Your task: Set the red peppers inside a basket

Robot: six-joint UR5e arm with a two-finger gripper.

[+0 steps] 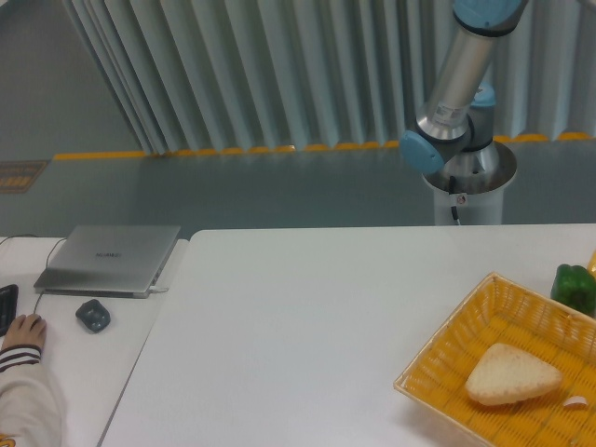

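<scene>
The yellow-orange woven basket [447, 349] sits at the table's right front, cut off by the frame edge. A beige wedge [510, 374] lies inside it. The red peppers are out of view. Only the robot arm's lower link and base [458, 93] show behind the table at the upper right; the gripper itself is outside the frame.
A green pepper [575, 286] stands just beyond the basket's far right rim. On the left side table are a closed grey laptop [112, 257], a dark mouse [92, 315] and a person's hand [22, 330] at the lower left. A small white scrap [577, 402] lies in the basket.
</scene>
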